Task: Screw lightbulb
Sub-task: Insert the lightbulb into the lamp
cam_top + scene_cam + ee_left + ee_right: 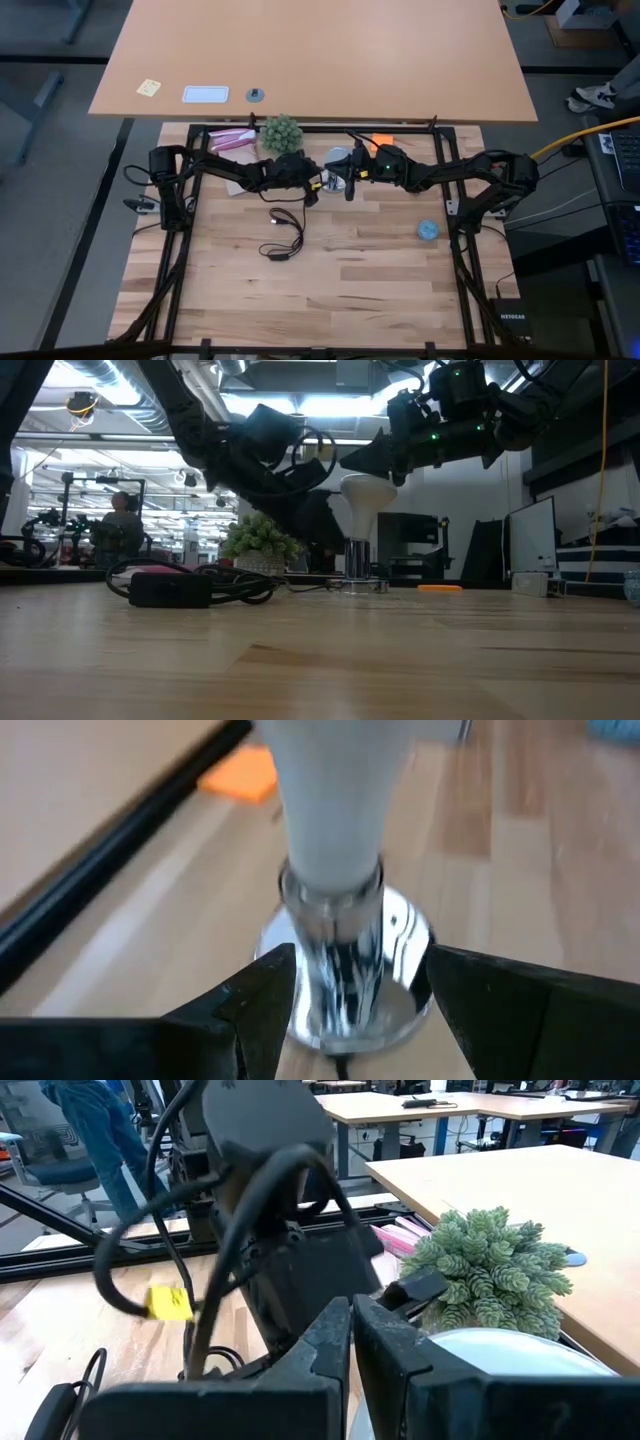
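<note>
1. High view shows a fuzzy green plant (281, 130) just behind the left gripper (322, 184), and pink packets (231, 139) farther out to that arm's side.
2. A black cord with a switch box (283, 237) lies on the wooden table (380, 290) in front of both grippers.
3. A small light-blue round thing (427, 230) sits well apart, by the right arm.
4. The left gripper's fingers (262, 1002) are partly open just short of the shiny round socket (405, 935).
5. The white frosted lightbulb (333, 795) stands upright in that socket, just beyond those fingers.
6. The right gripper (352, 1342) hangs just above the lightbulb's dome, its fingers pressed together.
</note>
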Robot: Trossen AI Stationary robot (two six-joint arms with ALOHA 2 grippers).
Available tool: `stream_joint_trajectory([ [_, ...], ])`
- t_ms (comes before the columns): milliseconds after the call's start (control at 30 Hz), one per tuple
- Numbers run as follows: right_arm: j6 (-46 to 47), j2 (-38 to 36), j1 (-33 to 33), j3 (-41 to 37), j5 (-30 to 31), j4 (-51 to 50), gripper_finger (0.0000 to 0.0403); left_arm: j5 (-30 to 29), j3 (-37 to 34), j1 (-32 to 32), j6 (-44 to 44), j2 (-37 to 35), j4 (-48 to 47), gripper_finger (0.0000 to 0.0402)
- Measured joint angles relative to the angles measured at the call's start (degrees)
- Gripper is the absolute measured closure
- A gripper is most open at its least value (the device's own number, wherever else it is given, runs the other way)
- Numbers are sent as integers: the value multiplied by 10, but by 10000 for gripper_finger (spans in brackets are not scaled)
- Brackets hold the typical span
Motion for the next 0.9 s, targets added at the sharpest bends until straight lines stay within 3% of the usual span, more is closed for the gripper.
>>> stream_joint_trajectory([
  [133, 0, 0, 0, 0, 0, 0, 379, 0, 0, 0, -49, -10, -50, 184],
  [267, 0, 0, 0, 0, 0, -2, 379, 3, -6, -3, -56, -11, -36, 184],
  [333, 0, 0, 0, 0, 0, -2, 379, 29, -32, -5, -70, -8, 64, 184],
  [433, 0, 0, 0, 0, 0, -1, 379, 75, -97, -5, -104, 15, 305, 184],
  [533, 0, 0, 0, 0, 0, -1, 379, 81, -150, 3, -157, 59, 502, 184],
  [633, 0, 0, 0, 0, 0, 0, 379, 77, -159, 9, -194, 123, 639, 184],
  [800, 0, 0, 0, 0, 0, -1, 379, 84, -101, 6, -224, 199, 632, 184],
  [900, 0, 0, 0, 0, 0, -2, 379, 85, -83, 7, -238, 208, 620, 184],
])
